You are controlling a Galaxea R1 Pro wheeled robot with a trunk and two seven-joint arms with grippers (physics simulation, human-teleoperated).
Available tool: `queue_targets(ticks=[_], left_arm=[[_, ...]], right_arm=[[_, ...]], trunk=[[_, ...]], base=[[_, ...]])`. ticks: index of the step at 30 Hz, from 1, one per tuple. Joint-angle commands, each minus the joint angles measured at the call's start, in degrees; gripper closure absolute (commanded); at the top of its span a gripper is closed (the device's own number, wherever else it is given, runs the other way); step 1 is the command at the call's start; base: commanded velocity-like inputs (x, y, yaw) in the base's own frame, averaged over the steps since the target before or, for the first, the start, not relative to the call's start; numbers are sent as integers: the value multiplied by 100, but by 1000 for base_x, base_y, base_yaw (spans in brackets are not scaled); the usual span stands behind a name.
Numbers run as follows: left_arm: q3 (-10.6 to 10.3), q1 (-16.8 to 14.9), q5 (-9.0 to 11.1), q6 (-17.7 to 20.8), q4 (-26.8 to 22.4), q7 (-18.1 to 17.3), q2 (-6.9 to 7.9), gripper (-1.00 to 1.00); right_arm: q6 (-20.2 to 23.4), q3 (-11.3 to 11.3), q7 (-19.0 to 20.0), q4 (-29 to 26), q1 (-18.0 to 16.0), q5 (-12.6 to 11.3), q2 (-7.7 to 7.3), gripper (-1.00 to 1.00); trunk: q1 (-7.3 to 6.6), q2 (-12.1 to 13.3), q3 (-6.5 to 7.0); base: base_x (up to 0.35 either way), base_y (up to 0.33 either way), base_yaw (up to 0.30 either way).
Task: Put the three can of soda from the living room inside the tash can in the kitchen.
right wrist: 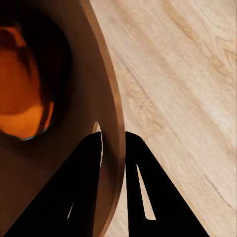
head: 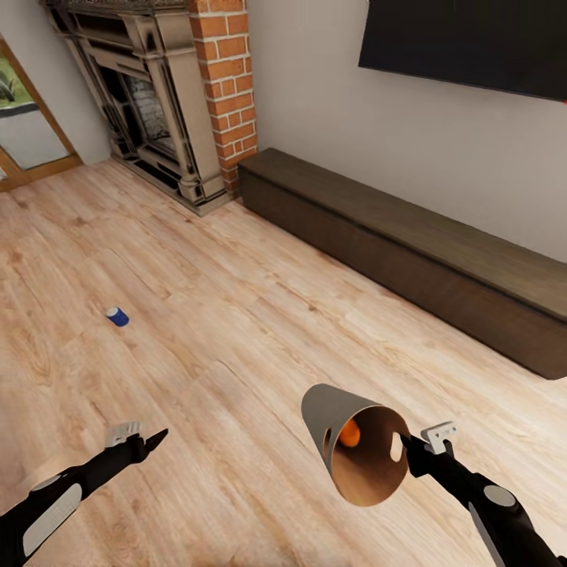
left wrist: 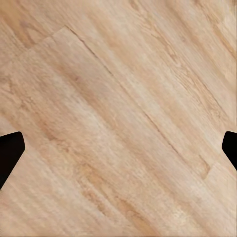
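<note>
Nearest us, our right end effector (head: pixel 411 450) is clamped on the rim of the tilted trash can (head: pixel 358 453), held above the plank floor (head: pixel 236 315), an orange soda can (head: pixel 350 433) inside it. Our left end effector (head: pixel 146 441) hangs spread apart, and a dark blue soda can (head: pixel 117 316) lies on the floor well ahead of it.

pale honey wood planks with darker grain streaks on the floor (head: pixel 236 315). dark blue on the soda can (head: pixel 117 316), silvery at its end. grey-beige outside and copper-brown inside on the trash can (head: pixel 358 457); bright orange on the can within (head: pixel 350 433). red brick with pale mortar on the chimney (head: pixel 228 79). dark brown on the low cabinet (head: pixel 409 244). black on both arms.
</note>
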Motion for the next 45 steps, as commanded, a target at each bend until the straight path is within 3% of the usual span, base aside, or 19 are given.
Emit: queue_targets(ticks=[1, 15, 45], left_arm=[[0, 0, 0, -6, 1, 0, -3, -100], [-51, 0, -9, -32, 1, 29, -30, -100], [-71, -9, -9, -35, 1, 190, -46, -100]], right_arm=[[-3, 1, 43, 13, -2, -61, 3, 100], [-253, -32, 36, 363, -2, -71, 12, 100], [-311, -20, 34, 534, -2, -70, 30, 100]], trunk=[[0, 0, 9], [0, 0, 123], [0, 0, 379]], base=[[0, 0, 144], [0, 0, 128], [0, 0, 98]])
